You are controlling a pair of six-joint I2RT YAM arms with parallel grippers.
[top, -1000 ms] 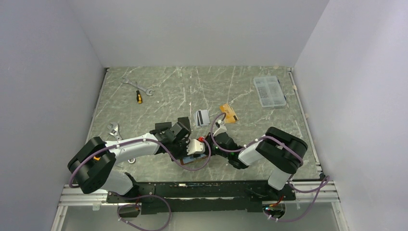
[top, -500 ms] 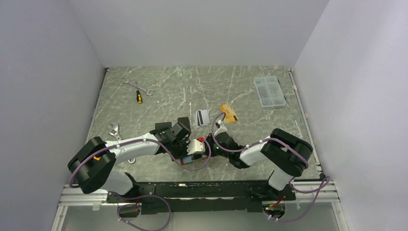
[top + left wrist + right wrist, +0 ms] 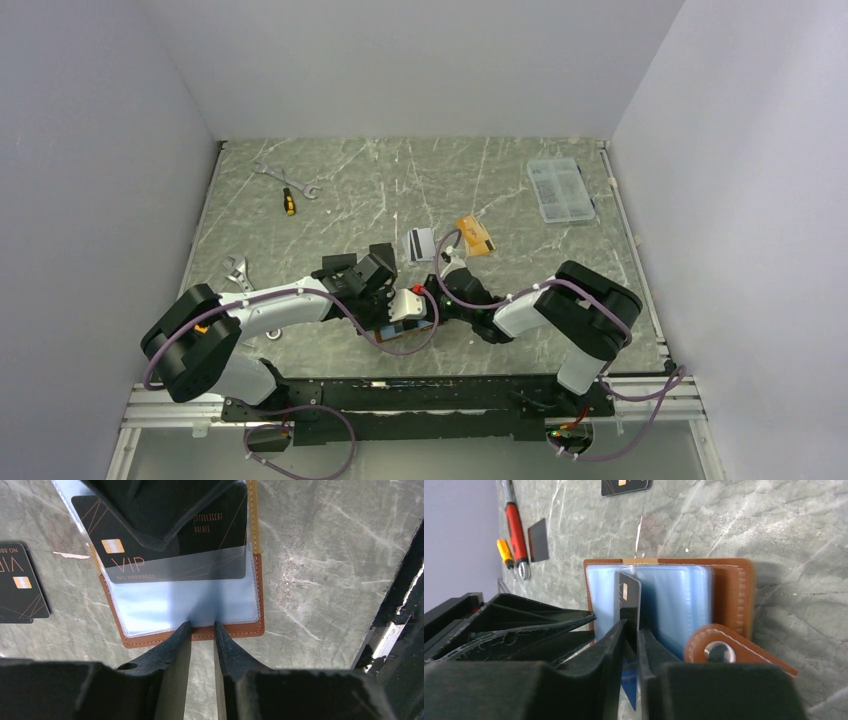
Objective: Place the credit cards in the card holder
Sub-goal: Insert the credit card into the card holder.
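Tan card holder, black card.

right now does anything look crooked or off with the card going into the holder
Mildly. In the left wrist view the black VIP card sits only partway inside the clear sleeve of the card holder, its edges tilted against the sleeve's. Nothing looks damaged or spilled.

A grey-green marble-patterned table with pale veins sits enclosed by plain white walls on three sides, evenly lit, an aluminium rail along its near edge.
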